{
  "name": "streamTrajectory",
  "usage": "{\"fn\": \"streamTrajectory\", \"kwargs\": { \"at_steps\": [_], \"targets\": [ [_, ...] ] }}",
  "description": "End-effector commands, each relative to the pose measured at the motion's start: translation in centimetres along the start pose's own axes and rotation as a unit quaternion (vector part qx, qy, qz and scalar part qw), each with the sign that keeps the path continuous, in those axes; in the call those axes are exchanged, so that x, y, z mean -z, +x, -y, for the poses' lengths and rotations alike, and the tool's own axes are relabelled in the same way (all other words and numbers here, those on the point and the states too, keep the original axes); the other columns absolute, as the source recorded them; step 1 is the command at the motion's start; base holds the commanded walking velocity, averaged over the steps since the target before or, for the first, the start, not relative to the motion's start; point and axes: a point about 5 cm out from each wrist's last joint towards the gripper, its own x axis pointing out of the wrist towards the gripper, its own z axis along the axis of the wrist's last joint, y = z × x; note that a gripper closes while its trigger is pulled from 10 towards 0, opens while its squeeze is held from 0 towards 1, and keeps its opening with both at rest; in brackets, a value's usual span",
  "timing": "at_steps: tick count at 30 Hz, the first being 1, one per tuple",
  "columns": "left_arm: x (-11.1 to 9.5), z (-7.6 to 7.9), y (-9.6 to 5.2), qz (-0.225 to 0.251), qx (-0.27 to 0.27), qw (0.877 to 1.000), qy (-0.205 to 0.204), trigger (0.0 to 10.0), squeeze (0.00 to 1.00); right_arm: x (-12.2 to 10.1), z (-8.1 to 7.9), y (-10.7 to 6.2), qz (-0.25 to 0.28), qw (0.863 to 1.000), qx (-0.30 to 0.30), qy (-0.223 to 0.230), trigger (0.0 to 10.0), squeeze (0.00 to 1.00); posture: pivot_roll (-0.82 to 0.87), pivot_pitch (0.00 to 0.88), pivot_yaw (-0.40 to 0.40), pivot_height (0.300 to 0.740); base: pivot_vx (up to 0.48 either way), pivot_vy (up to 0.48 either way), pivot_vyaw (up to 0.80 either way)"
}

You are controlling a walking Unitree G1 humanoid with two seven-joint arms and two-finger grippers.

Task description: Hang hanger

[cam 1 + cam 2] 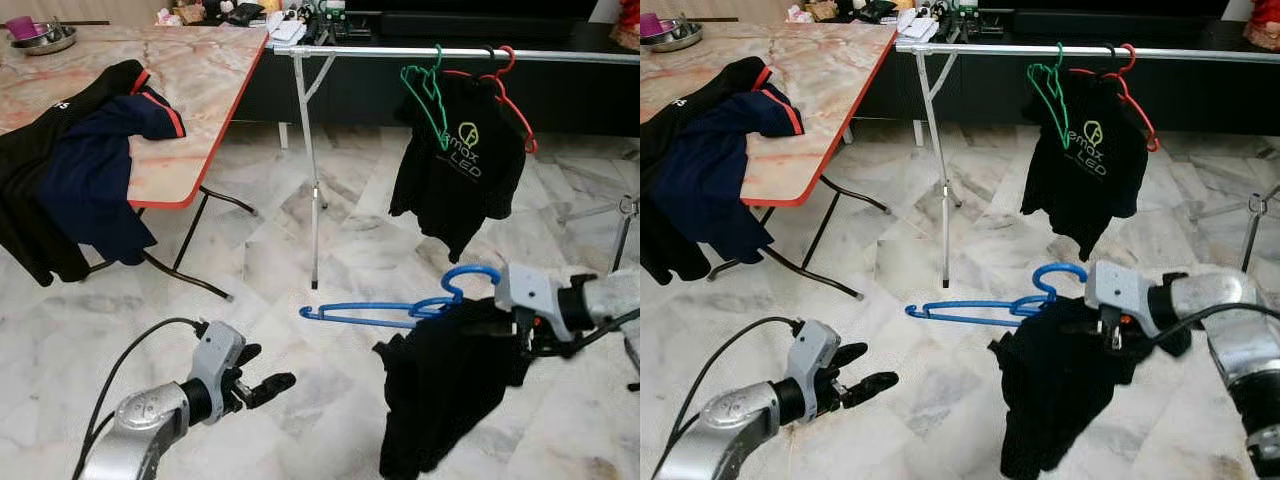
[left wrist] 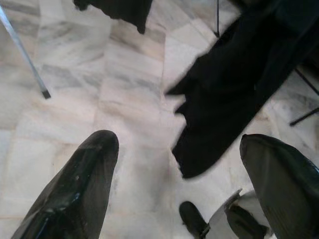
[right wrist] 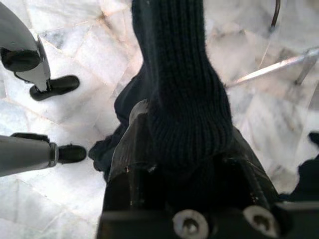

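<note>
the right gripper point(image 1: 1110, 325) is clamped on the black garment point(image 1: 1055, 385) that sits on the blue hanger point(image 1: 990, 308); in the right wrist view the knitted cloth is pressed between its fingers. the hanger lies almost flat, its hook just above the gripper and its long bar reaching away from the gripper toward the robot's left, while the garment drops down below the gripper. the rail point(image 1: 1160, 52) is higher and farther forward than the gripper, and it already carries a green hanger point(image 1: 1050, 90) and a red hanger point(image 1: 1137, 95) with a black shirt. to do this step well, the robot should probably lift the gripper, turn the hook upright, and aim for a bare part of the rail beside those hangers. the left gripper point(image 1: 262, 385) hangs low with its fingers apart, holding nothing, well apart from the hanger.
</note>
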Motion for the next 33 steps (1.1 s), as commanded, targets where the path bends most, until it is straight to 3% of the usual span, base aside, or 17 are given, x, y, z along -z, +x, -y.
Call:
{"fn": "streamTrajectory", "kwargs": {
  "at_steps": [1, 5, 13, 22, 26, 33],
  "targets": [
    [0.5, 0.4, 0.6, -0.010, 0.007, 1.000, 0.009, 10.0, 0.00, -2.1, 0.8, -0.9, 0.030, 0.999, 0.008, -0.030, 0.0, 0.00, -0.09, 0.202, -0.028, 0.740, 0.000, 0.000, 0.00],
    [0.2, 1.0, 2.2, 0.005, 0.017, 1.000, 0.012, 10.0, 0.00, -3.9, 1.0, -0.9, 0.046, 0.997, 0.001, -0.057, 0.0, 0.00, -0.11, 0.210, -0.034, 0.740, 0.000, 0.000, 0.00],
    [-0.8, 0.8, 4.3, 0.034, 0.000, 0.999, 0.021, 10.0, 0.00, -5.2, 0.7, -1.2, 0.052, 0.996, -0.017, -0.077, 0.0, 0.00, -0.12, 0.220, -0.041, 0.740, 0.000, 0.000, 0.00],
    [-1.2, 0.6, 5.6, 0.049, -0.013, 0.998, 0.046, 10.0, 0.00, -7.3, -0.5, 0.0, 0.093, 0.990, -0.054, -0.096, 0.0, 0.00, -0.13, 0.206, -0.037, 0.740, 0.000, 0.000, 0.00],
    [-0.8, 0.8, 5.9, 0.062, -0.015, 0.998, 0.031, 10.0, 0.00, -8.1, -0.9, 0.3, 0.108, 0.986, -0.066, -0.107, 0.0, 0.00, -0.13, 0.164, -0.030, 0.740, 0.000, 0.000, 0.00],
    [-0.8, 1.1, 6.4, 0.056, 0.002, 0.998, 0.036, 10.0, 0.00, -8.8, -0.6, 0.2, 0.115, 0.985, -0.059, -0.114, 0.0, 0.00, -0.13, 0.174, -0.041, 0.740, 0.000, 0.000, 0.00]
  ]
}}
